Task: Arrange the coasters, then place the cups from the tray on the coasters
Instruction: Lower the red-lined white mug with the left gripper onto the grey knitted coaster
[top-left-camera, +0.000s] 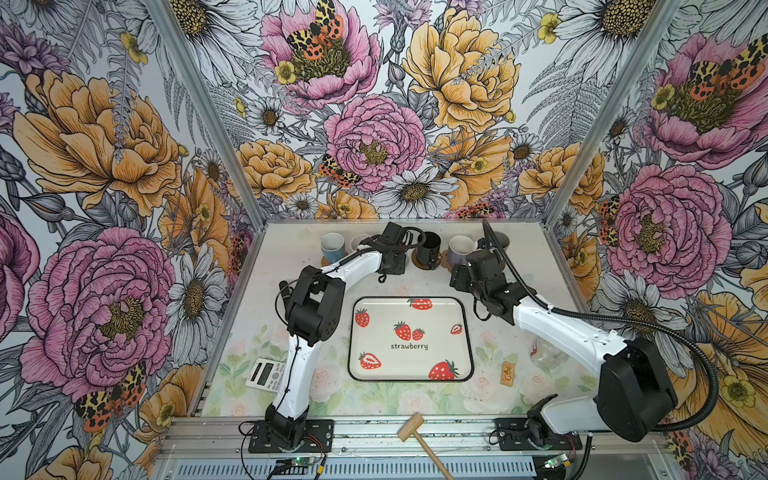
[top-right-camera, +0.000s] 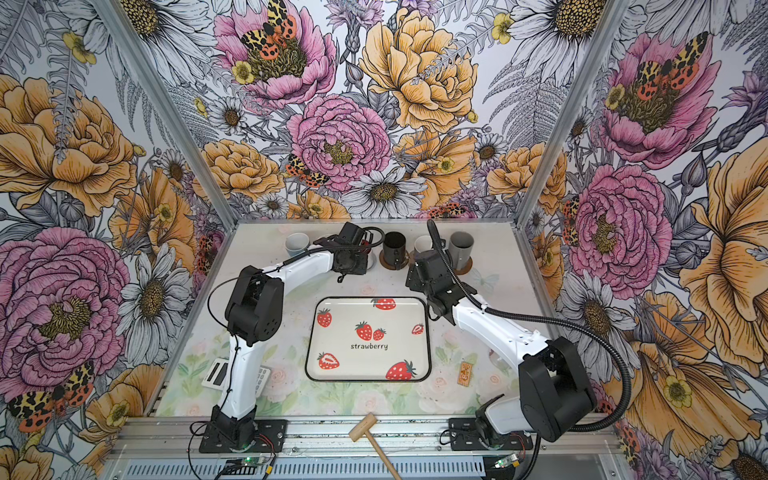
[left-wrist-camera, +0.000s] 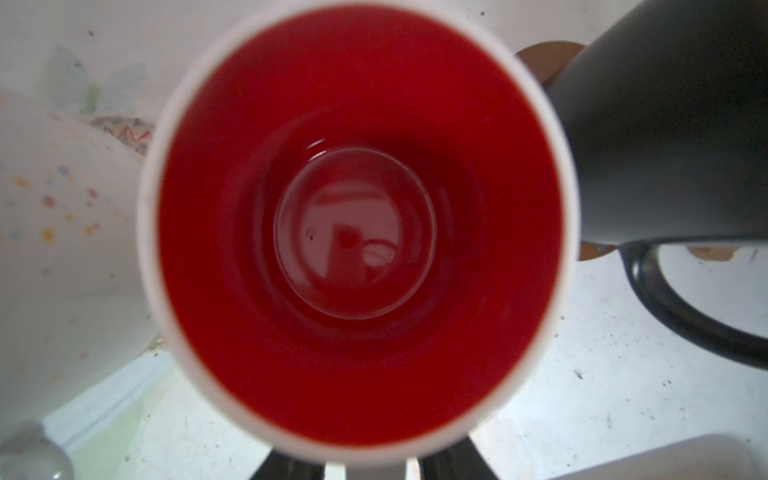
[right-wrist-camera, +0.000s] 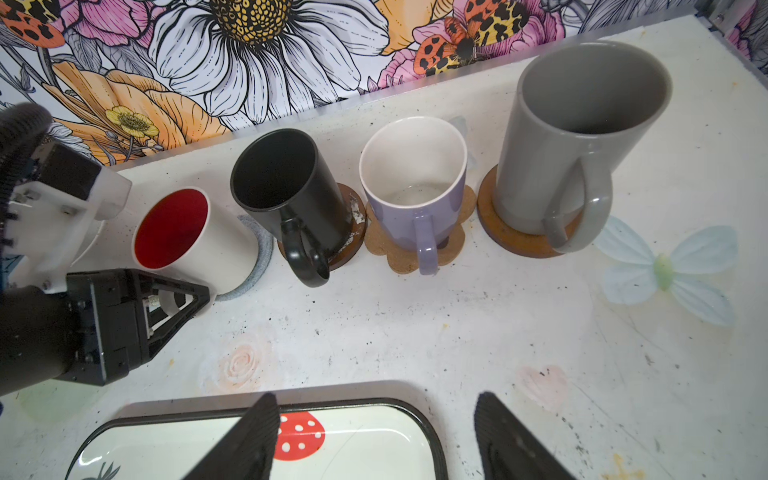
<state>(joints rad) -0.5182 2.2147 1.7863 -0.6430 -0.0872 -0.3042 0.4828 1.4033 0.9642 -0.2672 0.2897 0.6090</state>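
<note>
In both top views the tray (top-left-camera: 411, 370) lies bare, and the cups (top-right-camera: 394, 249) stand in a row along the far edge of the surface (top-left-camera: 415, 282).

Left wrist view: the red-lined white mug (left-wrist-camera: 361, 232) sits directly below. The left fingers (left-wrist-camera: 291, 467) flank its handle, and I cannot tell whether they grip it. The black mug (left-wrist-camera: 665, 124) is just beside.

Right wrist view: the right fingers (right-wrist-camera: 249, 436) are apart and empty over the tray's far rim, with open surface ahead of them.

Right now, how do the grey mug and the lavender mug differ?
The grey mug is taller and grey inside; the lavender mug is shorter and white inside. The grey mug sits on a round brown disc; the lavender mug on a lobed coaster. Both stand upright.
</note>
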